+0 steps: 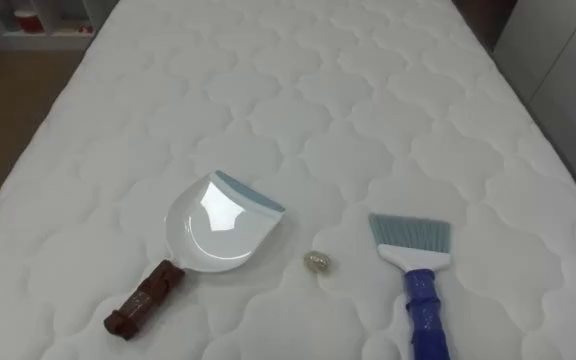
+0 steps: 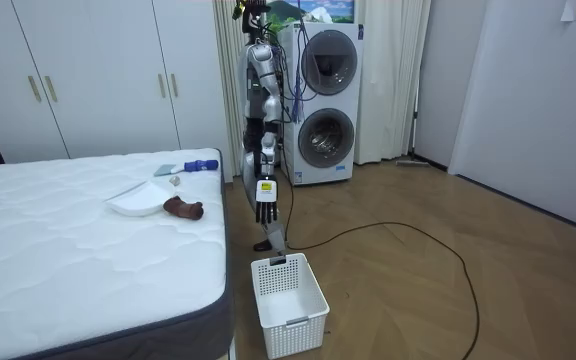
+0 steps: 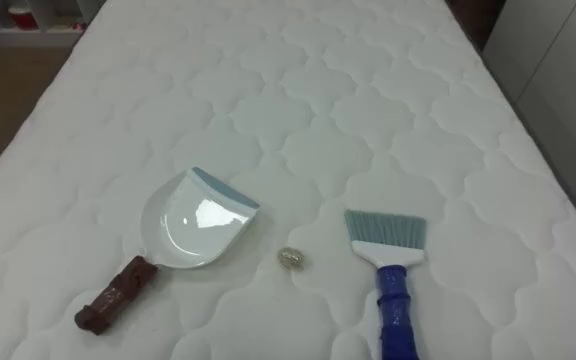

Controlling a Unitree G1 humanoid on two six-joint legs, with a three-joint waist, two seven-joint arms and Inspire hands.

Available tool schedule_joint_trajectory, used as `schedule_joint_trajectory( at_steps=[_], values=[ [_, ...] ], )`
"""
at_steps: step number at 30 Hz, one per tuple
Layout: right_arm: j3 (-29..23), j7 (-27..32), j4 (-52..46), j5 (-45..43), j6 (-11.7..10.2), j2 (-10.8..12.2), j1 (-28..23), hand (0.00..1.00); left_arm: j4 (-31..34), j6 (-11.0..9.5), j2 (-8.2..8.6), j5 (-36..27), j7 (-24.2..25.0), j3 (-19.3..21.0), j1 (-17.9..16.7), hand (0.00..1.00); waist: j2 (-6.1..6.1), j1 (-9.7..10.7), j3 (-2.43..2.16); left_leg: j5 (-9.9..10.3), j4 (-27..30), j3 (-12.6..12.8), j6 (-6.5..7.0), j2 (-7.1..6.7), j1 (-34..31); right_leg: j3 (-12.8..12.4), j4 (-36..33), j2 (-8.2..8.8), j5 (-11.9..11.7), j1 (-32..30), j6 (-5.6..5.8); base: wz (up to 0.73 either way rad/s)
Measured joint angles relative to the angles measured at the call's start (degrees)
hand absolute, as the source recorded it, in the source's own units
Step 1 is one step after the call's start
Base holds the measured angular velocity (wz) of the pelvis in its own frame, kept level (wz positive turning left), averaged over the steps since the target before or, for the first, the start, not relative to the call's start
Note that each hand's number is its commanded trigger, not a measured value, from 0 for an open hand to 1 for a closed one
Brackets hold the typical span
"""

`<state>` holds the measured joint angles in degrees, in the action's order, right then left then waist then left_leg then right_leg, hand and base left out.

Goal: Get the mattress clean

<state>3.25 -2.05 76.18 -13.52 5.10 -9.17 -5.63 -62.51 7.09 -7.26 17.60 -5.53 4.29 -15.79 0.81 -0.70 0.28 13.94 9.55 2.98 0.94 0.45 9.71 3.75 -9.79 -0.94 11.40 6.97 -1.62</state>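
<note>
Left hand (image 2: 265, 207) hangs empty beside the bed (image 1: 368, 90), fingers seemingly straight and loose. On the mattress lie one dustpan (image 1: 218, 225), one small crumpled scrap (image 1: 318, 262) and one blue-handled brush (image 1: 416, 270) — the scrap between them, touching neither.

From my seat I see the bed (image 1: 368, 80), a bare white quilted mattress, carrying three things near its close edge. On my left lies a white dustpan (image 1: 218, 225), mouth facing up the bed and brown handle angled back toward the near left. A small crumpled scrap (image 1: 318, 262) lies between it and the blue-handled brush (image 1: 413, 250) on my right, touching neither.
</note>
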Motion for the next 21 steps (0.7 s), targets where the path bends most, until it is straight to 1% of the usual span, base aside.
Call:
schedule_joint_trajectory(
  at_steps=[12,21],
  values=[
    [0.0,-0.6,-0.1,-0.4,0.0,0.0,0.1,0.00,0.0,0.0,-0.03,-0.1,0.1,0.0,0.7,0.00,0.19,0.0,0.12,0.0,-0.1,0.0,0.00,-0.04,-0.2,-0.3,0.1,-0.02,0.0,0.0,0.01,0.00],
    [0.0,-0.6,-0.2,-0.1,0.0,0.0,0.0,0.00,0.0,0.0,-0.02,0.0,-0.2,0.0,0.4,0.00,0.02,0.0,0.10,0.0,0.0,0.0,0.00,-0.03,-0.1,-0.4,0.0,-0.02,0.0,0.0,0.01,0.00]
  ],
)
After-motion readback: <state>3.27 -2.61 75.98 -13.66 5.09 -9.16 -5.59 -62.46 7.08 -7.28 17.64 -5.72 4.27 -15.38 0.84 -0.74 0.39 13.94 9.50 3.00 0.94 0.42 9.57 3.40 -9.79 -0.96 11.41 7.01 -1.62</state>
